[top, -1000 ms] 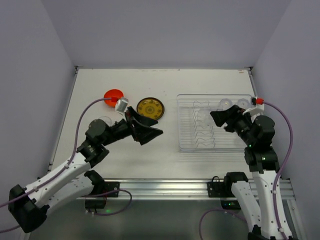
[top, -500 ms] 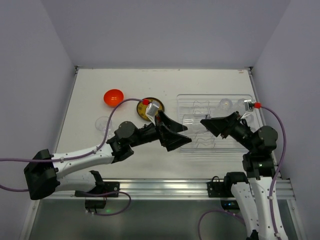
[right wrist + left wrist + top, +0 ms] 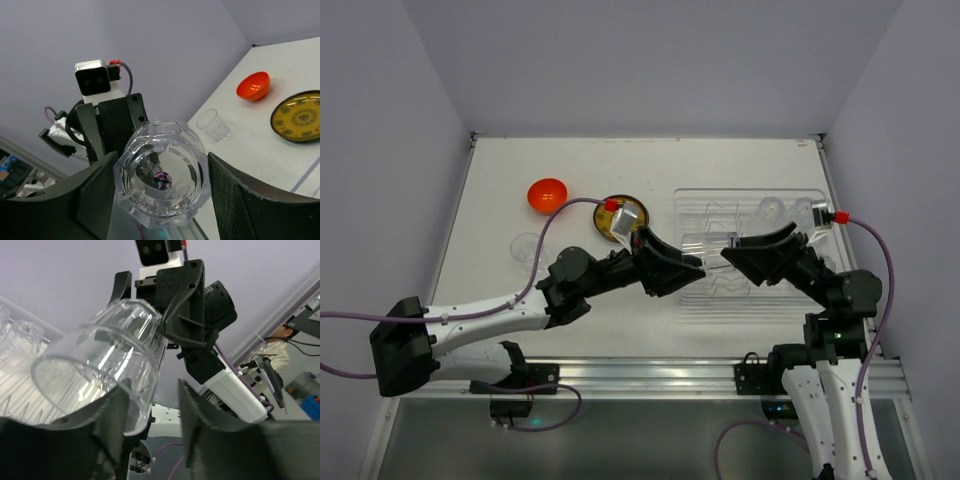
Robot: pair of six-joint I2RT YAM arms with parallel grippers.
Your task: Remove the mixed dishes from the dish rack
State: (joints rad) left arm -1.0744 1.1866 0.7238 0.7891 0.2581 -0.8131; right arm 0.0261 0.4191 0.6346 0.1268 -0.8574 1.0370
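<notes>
A clear cup (image 3: 100, 365) hangs in the air over the left end of the dish rack (image 3: 750, 194). My right gripper (image 3: 728, 252) is shut on its sides, and its base (image 3: 162, 182) faces that wrist camera. My left gripper (image 3: 692, 268) meets it mouth-on. The left jaws (image 3: 150, 390) stand narrowed round the cup's near rim wall, one finger (image 3: 112, 422) against the rim. A gap shows between the wall and the other finger (image 3: 200, 425). Two more clear cups (image 3: 770, 207) stand in the rack's far right.
An orange-red bowl (image 3: 547, 192) sits at the table's far left. A patterned yellow-brown plate (image 3: 620, 222) lies beside it, partly under my left wrist. One clear cup (image 3: 527, 245) stands on the table left of my left arm. White wire dividers (image 3: 720, 270) fill the rack.
My left arm swung right from beside the plate to the rack's left end, and its jaws have narrowed. My right gripper carried the cup leftward to meet it.
</notes>
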